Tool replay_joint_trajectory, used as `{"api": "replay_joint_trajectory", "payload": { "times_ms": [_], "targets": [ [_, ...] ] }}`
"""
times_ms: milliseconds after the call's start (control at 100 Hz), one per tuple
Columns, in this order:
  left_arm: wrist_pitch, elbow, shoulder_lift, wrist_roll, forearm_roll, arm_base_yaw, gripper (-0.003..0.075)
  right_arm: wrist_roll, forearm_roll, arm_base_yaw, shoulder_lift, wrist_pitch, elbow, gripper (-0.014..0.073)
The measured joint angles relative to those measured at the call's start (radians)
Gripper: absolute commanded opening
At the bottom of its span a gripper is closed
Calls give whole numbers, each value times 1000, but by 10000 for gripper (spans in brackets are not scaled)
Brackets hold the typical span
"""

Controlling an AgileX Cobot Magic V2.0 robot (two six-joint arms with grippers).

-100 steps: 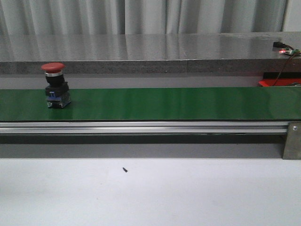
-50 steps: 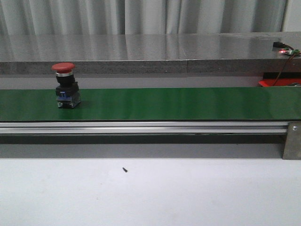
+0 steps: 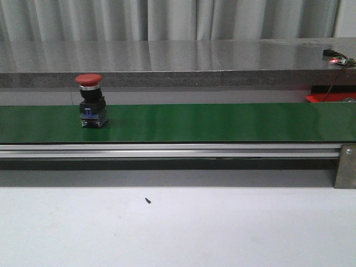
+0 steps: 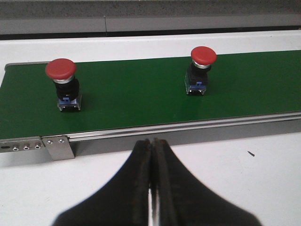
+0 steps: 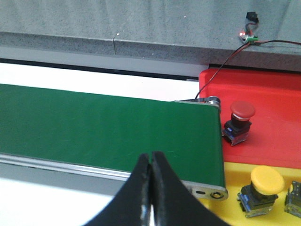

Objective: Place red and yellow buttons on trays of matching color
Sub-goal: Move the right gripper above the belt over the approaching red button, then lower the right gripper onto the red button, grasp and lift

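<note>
Left gripper point(image 4: 151, 155), low centre of its wrist view, is closed on nothing; right gripper point(image 5: 151, 162), low centre of its view, is likewise closed and empty. Two red buttons stand upright on the green conveyor belt point(image 4: 136, 94): the nearer red button point(image 4: 200, 69) upper left, the far red button point(image 4: 64, 84) upper right. In the right wrist view, a red tray point(image 5: 277, 94) and yellow tray point(image 5: 230, 179) sit at right. Risk: with fingers closed, a descending gripper could topple a button.
</note>
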Motion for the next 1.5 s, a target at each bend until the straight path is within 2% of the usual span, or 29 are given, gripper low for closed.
{"api": "replay_joint_trajectory", "payload": {
  "times_ms": [200, 490, 660, 800, 870, 960, 1130, 1200, 1270, 1500],
  "targets": [
    [-19, 11, -44, 0, 0, 0, -20, 0, -10, 0, 41, 84, -65, -59],
    [-20, 11, -45, 0, 0, 0, -20, 0, -21, 13, 257, 233, -275, -59],
    [-20, 11, -45, 0, 0, 0, -20, 0, -38, 85, 424, 277, -402, -57],
    [-21, 11, -45, 0, 0, 0, -20, 0, -59, 165, 548, 286, -484, -22],
    [-21, 11, -45, 0, 0, 0, -20, -1, -67, 201, 605, 288, -523, 25],
    [-21, 11, -45, 0, 0, 0, -20, -1, -76, 243, 676, 295, -573, 128],
    [-22, 13, -45, 0, 0, 0, -20, -1, -80, 327, 797, 313, -661, 449],
    [-22, 13, -45, 0, 0, 0, -20, -1, -80, 358, 842, 313, -696, 543],
    [-22, 13, -45, 0, 0, 0, -20, -1, -80, 388, 885, 316, -730, 577],
    [-22, 13, -45, 0, 0, 0, -20, 3, -80, 480, 1024, 334, -861, 572]
  ]
}}
